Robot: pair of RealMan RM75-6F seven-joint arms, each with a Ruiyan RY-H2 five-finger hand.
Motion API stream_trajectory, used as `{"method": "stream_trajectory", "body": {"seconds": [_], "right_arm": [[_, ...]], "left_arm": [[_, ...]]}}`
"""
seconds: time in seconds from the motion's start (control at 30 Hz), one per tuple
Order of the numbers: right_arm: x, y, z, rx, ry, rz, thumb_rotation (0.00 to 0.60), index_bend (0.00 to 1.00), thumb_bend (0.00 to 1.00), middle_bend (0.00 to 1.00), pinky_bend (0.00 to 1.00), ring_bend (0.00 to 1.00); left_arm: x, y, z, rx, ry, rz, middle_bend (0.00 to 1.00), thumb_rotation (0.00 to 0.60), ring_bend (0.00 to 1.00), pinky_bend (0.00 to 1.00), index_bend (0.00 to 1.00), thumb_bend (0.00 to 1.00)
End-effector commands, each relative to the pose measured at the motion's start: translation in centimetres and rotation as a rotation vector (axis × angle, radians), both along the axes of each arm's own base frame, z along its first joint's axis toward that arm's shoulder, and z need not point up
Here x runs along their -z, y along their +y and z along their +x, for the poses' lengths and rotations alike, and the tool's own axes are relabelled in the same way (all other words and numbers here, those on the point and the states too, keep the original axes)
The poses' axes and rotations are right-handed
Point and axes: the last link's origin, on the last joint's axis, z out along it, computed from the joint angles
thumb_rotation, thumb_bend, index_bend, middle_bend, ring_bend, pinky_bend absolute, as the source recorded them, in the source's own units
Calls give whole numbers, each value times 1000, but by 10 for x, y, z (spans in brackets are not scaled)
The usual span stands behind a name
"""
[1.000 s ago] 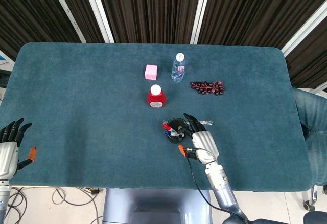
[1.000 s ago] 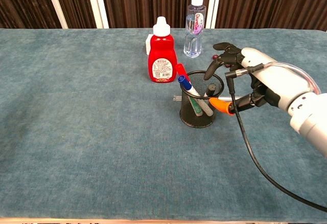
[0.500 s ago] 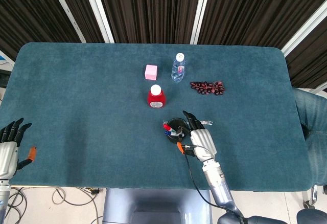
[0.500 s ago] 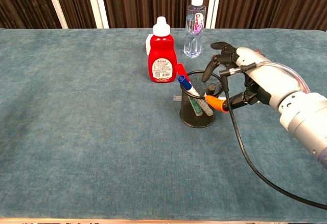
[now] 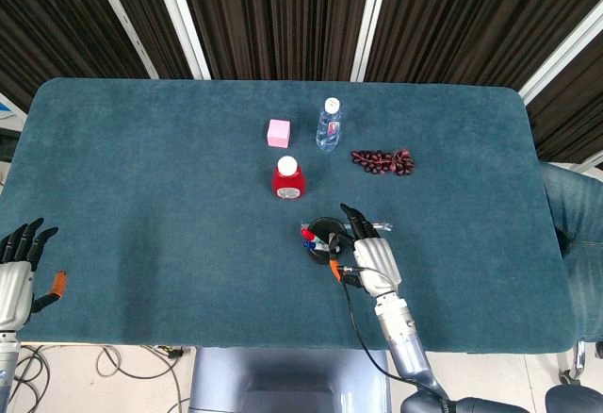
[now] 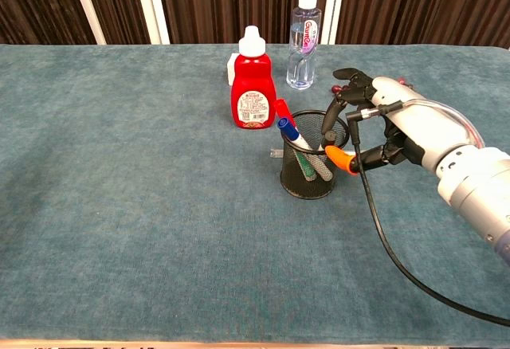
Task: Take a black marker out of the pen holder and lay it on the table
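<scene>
We see the right hand point(image 6: 388, 122) at the pen holder point(image 6: 311, 175), its index finger curled down into the opening at the black marker point(image 6: 327, 139), with the orange thumb tip outside the mesh. We cannot tell if the marker is already gripped. The marker stands inside the holder, on the table point(image 6: 143, 205). The left hand point(image 5: 16, 276) rests at the table edge, fingers apart, holding nothing.

Pen holder point(image 6: 313, 156) near table's point(image 6: 119, 205) front centre, markers point(image 6: 307, 158) inside. Squeeze bottle point(image 6: 253, 92) behind-left of it; water bottle point(image 6: 305, 21) further back, beads point(image 5: 382, 161) to its right.
</scene>
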Motion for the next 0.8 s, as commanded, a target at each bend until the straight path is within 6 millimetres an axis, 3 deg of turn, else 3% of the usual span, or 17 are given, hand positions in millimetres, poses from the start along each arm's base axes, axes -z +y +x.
{"method": "stream_trajectory", "body": {"seconds": [0.03,0.8], "right_arm": [[0,0,0,0,1,0,600,504,469,0,168,6],[-4,-4,-3,9,-12,-21,600,577,484,0,168,6]], "left_arm": [[0,0,0,0,0,0,36,600,30,78,153,408],[0,0,-1,-8,-3,-6,36,600,30,86,157,408]]}}
